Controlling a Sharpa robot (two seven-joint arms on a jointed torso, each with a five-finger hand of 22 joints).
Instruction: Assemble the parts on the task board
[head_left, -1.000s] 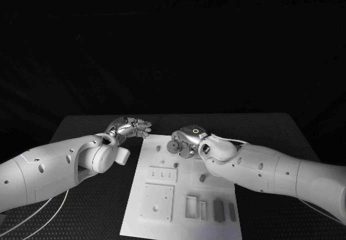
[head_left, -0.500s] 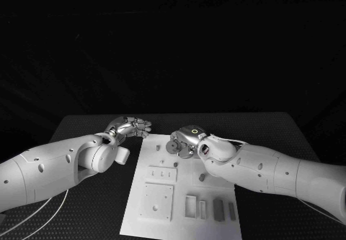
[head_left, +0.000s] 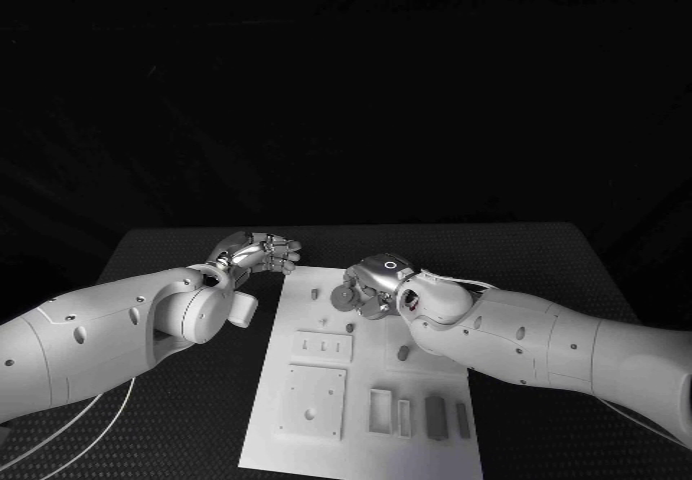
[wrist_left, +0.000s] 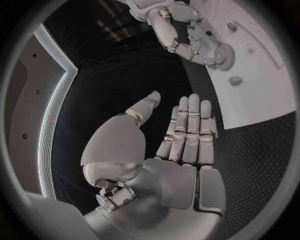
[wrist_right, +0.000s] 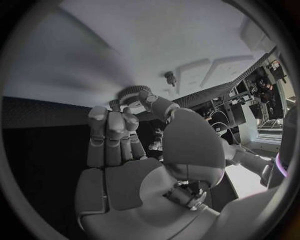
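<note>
1. Bottom centre of the head view: the flat white task board (head_left: 310, 345) carries small grey parts.
2. Mid-frame, the right hand (head_left: 372, 288) pinches a small grey toothed gear (wrist_left: 223, 54) over the board's far end.
3. Just left, the left hand (wrist_left: 178, 150) lies open-fingered and empty, off the board, so the right is nearer.

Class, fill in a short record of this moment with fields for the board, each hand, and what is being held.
Board: white task board on the black table, with recessed slots near its close end
Right hand: right hand over the board's far end, pinching a gear
Held part: small toothed gear, also seen at the fingertips in the right wrist view
Left hand: left hand beside the board's far left corner, fingers straight, holding nothing
</note>
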